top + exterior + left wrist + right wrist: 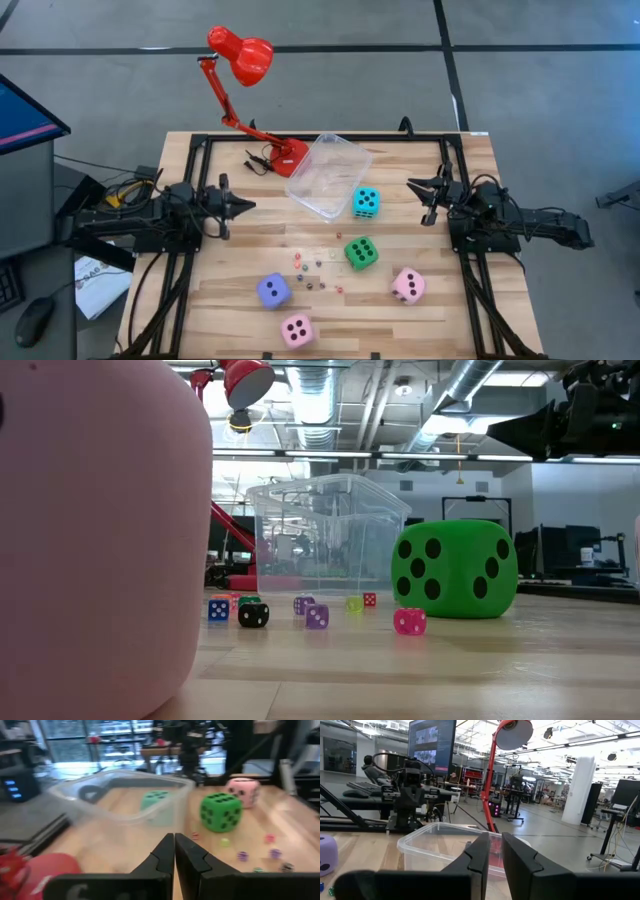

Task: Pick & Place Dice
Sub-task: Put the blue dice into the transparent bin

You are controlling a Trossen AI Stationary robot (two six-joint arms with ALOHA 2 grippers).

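Both arms sit at the edges of the wooden slatted bench [230, 320], neither touching a die.

Left gripper [243, 206]: at the left side of the bench, pointing toward the middle. In the left wrist view its jaws are pressed together with nothing between them.

Right gripper [418, 190]: at the right side, pointing inward toward the tub. In the right wrist view the jaws stand nearly together with a narrow gap between them, holding nothing.

Clear rectangular plastic tub [328, 176]: near the far middle of the bench, set at an angle; it looks empty, though its transparent walls make that hard to confirm.

Large soft dice, all on the bench outside the tub:
- cyan soft cube [366, 202], touching or just beside the tub's right near edge;
- green soft cube with dark pips [361, 252], nearer than the cyan one;
- pink soft cube [407, 286], to the right of the green, near the right arm's base;
- purple-blue soft cube [273, 290], left of centre;
- second pink soft cube [296, 330], at the near edge, filling the left of the low view.

Tiny coloured dice [312, 271]: scattered loose between the purple-blue and green cubes.

Red desk lamp [245, 70]: its base stands just left of the tub.
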